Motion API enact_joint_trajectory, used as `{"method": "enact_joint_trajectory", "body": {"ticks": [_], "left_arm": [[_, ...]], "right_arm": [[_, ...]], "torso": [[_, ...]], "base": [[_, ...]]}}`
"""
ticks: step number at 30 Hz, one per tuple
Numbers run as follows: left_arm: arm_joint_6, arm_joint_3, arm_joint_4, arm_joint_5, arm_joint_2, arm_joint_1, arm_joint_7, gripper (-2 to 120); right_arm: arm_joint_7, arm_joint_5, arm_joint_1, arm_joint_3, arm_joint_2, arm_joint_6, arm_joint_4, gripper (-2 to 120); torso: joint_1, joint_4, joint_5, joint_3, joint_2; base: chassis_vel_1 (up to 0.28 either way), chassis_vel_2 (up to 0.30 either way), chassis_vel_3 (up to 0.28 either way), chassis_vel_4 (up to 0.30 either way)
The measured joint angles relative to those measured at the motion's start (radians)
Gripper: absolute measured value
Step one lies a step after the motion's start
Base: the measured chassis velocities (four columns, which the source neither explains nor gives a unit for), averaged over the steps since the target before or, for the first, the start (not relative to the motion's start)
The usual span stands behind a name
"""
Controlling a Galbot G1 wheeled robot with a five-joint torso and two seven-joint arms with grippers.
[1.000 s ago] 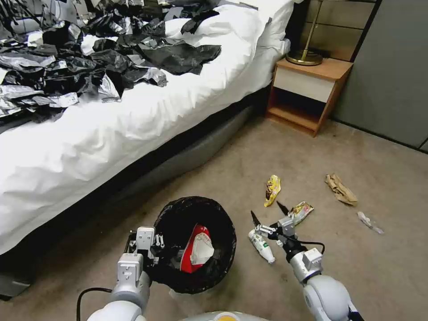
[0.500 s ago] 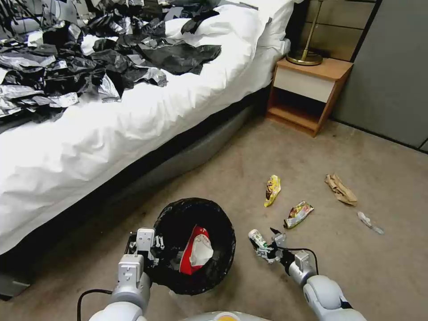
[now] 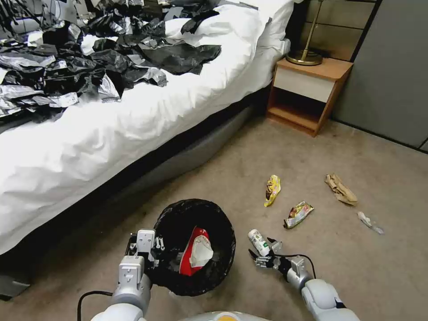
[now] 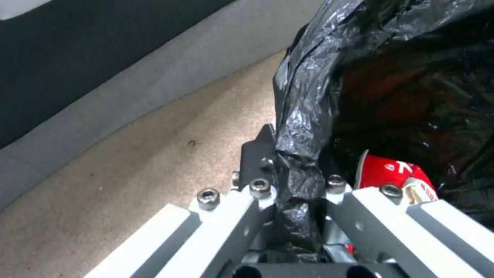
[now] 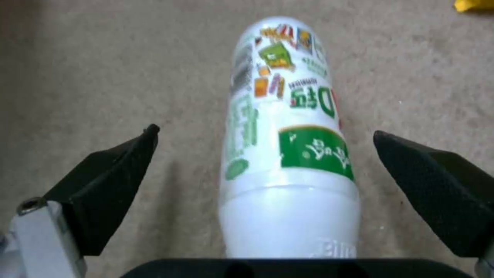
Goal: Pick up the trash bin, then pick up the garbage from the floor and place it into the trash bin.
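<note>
Your right gripper [image 5: 265, 162] sits wide open, empty, straddling the small white green-labelled bottle [image 5: 285, 131] lying on the carpet beside the trash bin [image 3: 195, 246]; likely light, smooth, rollable, so pinch mid-body.

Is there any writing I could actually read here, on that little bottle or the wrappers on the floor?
Bottle between the open right gripper fingers: colourful green-label print, with 'D钙' legible upside down.
Red-white wrapper in the trash bin: white marks, unreadable.
Yellow wrapper and foil wrapper: too small.

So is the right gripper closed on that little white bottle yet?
No, open: the right gripper has its fingers spread either side of the white bottle, with carpet visible in both gaps.
</note>
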Motion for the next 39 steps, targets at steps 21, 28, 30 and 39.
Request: {"method": "enact_joint_trajectory", "body": {"ticks": [21, 28, 30, 39], "left_arm": [[-0.005, 0.002, -0.014, 0.001, 0.007, 0.014, 0.000, 1], [-0.011, 0.002, -0.017, 0.002, 0.009, 0.020, 0.000, 1], [-0.013, 0.002, -0.017, 0.003, 0.009, 0.021, 0.000, 1], [-0.014, 0.004, -0.018, 0.006, 0.013, 0.019, 0.000, 1]], "right_arm": [[0.039, 0.004, -0.015, 0.023, 0.007, 0.038, -0.016, 49], [0.056, 0.027, -0.034, 0.021, 0.007, 0.035, 0.011, 41], [0.056, 0.028, -0.037, 0.022, 0.007, 0.035, 0.018, 41], [0.082, 0.121, -0.105, 0.024, -0.018, 0.035, 0.271, 41]], "torso": [[0.000, 0.0000, 0.0001, 0.000, 0.000], [0.000, -0.0001, 0.0001, 0.000, 0.000], [0.000, -0.0001, 0.0001, 0.000, 0.000], [0.000, -0.0002, 0.0002, 0.000, 0.000]], "base": [[0.000, 0.000, 0.000, 0.000], [0.000, 0.000, 0.000, 0.000], [0.000, 0.000, 0.000, 0.000], [0.000, 0.000, 0.000, 0.000]]}}
